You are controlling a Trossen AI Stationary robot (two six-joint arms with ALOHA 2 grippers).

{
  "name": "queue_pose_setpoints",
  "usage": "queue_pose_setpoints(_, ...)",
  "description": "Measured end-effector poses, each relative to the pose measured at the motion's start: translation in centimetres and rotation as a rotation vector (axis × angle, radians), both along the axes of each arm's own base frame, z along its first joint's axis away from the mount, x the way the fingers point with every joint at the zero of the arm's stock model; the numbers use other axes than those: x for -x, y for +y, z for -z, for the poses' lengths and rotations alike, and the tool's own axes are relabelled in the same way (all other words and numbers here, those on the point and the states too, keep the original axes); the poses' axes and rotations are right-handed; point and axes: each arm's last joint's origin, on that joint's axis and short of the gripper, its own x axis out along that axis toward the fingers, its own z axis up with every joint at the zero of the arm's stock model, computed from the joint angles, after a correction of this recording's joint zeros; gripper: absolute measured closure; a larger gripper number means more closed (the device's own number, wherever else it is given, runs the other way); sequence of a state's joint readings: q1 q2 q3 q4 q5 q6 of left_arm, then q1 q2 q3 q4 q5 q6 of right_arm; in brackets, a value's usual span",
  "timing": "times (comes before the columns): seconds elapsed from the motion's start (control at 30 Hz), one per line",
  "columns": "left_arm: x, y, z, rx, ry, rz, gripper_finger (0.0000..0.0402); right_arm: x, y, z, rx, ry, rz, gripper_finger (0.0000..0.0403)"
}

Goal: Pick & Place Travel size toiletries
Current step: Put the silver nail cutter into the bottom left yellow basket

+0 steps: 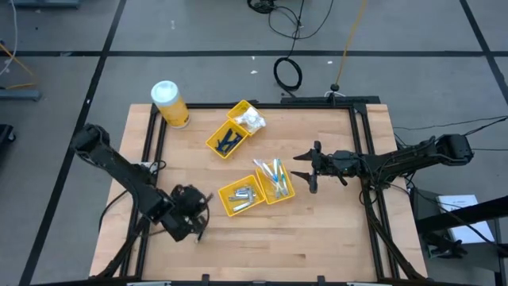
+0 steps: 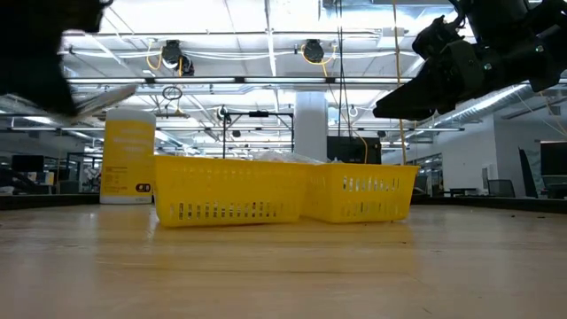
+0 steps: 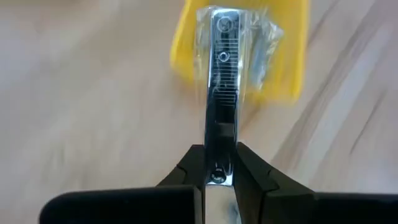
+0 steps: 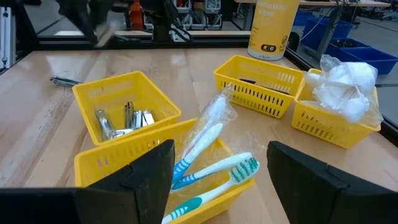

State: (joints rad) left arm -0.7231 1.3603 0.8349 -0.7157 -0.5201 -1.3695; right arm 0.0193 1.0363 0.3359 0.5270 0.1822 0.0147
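Observation:
My left gripper (image 3: pixel 219 167) is shut on a silver-grey clipper-like toiletry in clear crinkly wrap (image 3: pixel 222 68); in the high view this gripper (image 1: pixel 195 219) hangs over the table's near left, left of the trays. Four yellow trays hold the other toiletries: silver pieces (image 1: pixel 240 196), slim sticks in clear wrap (image 1: pixel 275 178), dark-blue sticks (image 1: pixel 226 141) and white packets (image 1: pixel 249 118). My right gripper (image 1: pixel 306 170) stands open, raised, just right of the tray of sticks. My left gripper pinches the silver piece's near end (image 3: pixel 217 149) between its two fingers, edge-on. The piece runs on along the fingers and juts out beyond their tips. The fingers slant down toward the table. The piece is lifted clear of the wood, its wrap loose around the far end.
A yellow jar with a white lid (image 1: pixel 170 104) stands at the far left corner. A small silver piece (image 4: pixel 64 79) lies loose on the wood left of the trays. Bare wood lies along the near edge and the right side.

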Motion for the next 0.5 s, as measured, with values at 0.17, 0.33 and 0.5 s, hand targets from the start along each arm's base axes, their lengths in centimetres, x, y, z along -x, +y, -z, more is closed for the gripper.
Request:
queue_pose_setpoints(0.17, -2.7, 1.3, -1.7, -0.052, -0.199, 0.048, 0.0366, 0.0, 0.0, 0.0, 0.000, 0.000, 0.001, 0.0161)
queue_pose_setpoints(0.33, -6.5, 3.6, -2.4, 0.042, -0.267, 0.153, 0.0366, 0.0, 0.0, 0.0, 0.001, 0.001, 0.004, 0.0161)
queue_pose_setpoints(0.5, -8.5, 6.3, -0.5, 0.076, -0.128, 0.197, 0.0366, 0.0, 0.0, 0.1, 0.001, 0.007, 0.004, 0.0161)
